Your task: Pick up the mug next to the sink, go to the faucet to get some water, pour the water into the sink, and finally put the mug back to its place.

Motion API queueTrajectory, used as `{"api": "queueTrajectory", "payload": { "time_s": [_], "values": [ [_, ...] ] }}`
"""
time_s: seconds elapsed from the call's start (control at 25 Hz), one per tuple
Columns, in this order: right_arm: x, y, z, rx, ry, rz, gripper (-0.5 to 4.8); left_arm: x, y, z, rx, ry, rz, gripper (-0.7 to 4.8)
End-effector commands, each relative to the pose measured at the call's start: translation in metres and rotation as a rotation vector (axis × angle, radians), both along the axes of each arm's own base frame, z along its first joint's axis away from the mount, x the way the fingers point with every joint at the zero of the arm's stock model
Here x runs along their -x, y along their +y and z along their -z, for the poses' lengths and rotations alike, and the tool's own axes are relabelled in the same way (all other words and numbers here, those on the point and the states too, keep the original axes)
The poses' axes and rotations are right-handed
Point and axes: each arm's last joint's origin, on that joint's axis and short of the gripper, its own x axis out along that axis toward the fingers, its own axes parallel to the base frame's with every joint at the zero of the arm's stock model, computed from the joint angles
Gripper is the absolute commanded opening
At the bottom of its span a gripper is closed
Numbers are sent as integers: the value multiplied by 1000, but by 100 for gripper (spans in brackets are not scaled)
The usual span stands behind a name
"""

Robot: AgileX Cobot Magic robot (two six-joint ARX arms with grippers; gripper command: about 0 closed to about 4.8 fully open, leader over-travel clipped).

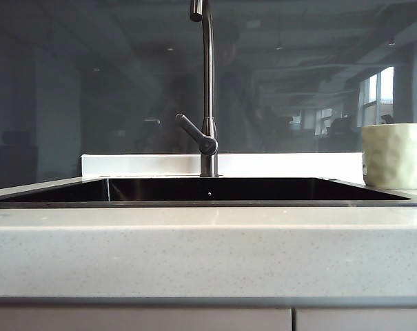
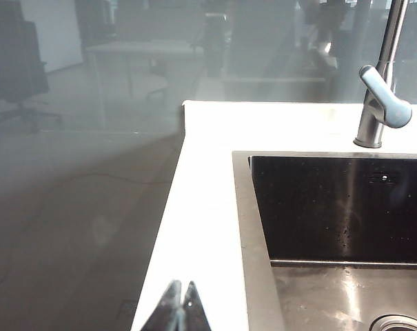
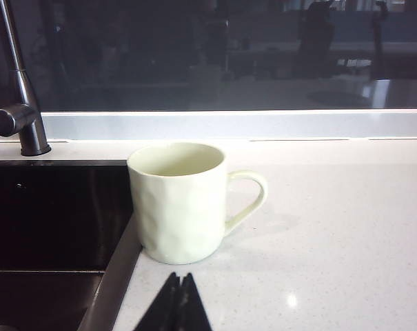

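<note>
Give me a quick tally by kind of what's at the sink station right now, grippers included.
Mug: 1, upright on the countertop by the sink's right edge
Sink: 1
Faucet: 1
Grippers: 2, left gripper and right gripper, both shut, holding nothing, the right one just short of the mug
Total: 5

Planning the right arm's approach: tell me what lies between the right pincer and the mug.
Only bare speckled countertop. In the right wrist view the shut right pincer points at the mug, which stands upright just past the tips at the sink edge.
</note>
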Motion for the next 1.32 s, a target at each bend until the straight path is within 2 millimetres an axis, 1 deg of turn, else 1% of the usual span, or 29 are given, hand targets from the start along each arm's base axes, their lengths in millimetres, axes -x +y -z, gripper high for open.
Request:
{"api": "queueTrajectory", "payload": {
  "time_s": [0.04,0.28,0.32,0.4,0.48,0.6,0.68,0.76,0.8,0.84,0.88,0.92,0.96,1.0,1.04,1.08,1.12,1.16,1.2,1.24,1.28,1.32],
  "values": [
    [0,0,-1,3,-19,1,-8,0,0,-3,4,-16,-3,-3],
    [0,0,-1,3,-22,2,-8,0,1,-3,6,-17,-16,-5],
    [0,0,-2,-9,-35,0,-8,1,1,-7,37,-58,-35,-5],
    [1,0,-9,-104,-104,-13,-8,3,1,-19,113,-184,-21,-5],
    [3,0,-17,-164,-156,-18,-8,4,1,-29,154,-254,-9,-5],
    [5,-2,-23,-187,-116,43,-8,-1,1,-42,152,-226,0,-5],
    [5,-3,-25,-190,-118,73,-8,-12,-1,-51,145,-210,32,-5],
    [2,-5,-26,-191,-108,115,-8,-31,-3,-56,136,-200,81,-5],
    [-2,-6,-25,-189,-91,127,-8,-46,-5,-58,126,-181,115,-5],
    [-4,-7,-25,-185,-81,135,-8,-58,-6,-58,120,-164,130,-5],
    [-11,-10,-25,-171,-60,151,-8,-78,-8,-57,117,-140,148,-5],
    [-15,-11,-25,-156,-50,148,-8,-92,-9,-56,121,-124,153,-5],
    [-25,-14,-23,-131,-32,146,-8,-116,-11,-52,119,-109,195,-5],
    [-29,-16,-23,-130,-32,144,-5,-127,-13,-51,126,-107,231,-5],
    [-40,-22,-21,-123,-6,164,41,-151,-16,-46,152,-99,312,-5],
    [-47,-25,-19,-105,24,171,86,-161,-17,-43,164,-97,345,-5],
    [-59,-31,-17,-75,69,143,130,-181,-20,-38,193,-88,402,-5],
    [-66,-34,-16,-53,89,118,131,-191,-21,-34,208,-86,430,-5],
    [-79,-41,-14,-8,105,73,133,-207,-23,-28,224,-81,483,-5],
    [-87,-44,-12,8,99,44,154,-213,-24,-26,228,-78,500,-5],
    [-100,-49,-9,40,95,24,200,-225,-25,-22,227,-75,526,-5],
    [-107,-51,-6,58,101,25,215,-229,-26,-19,226,-70,533,-5]
  ]
}}
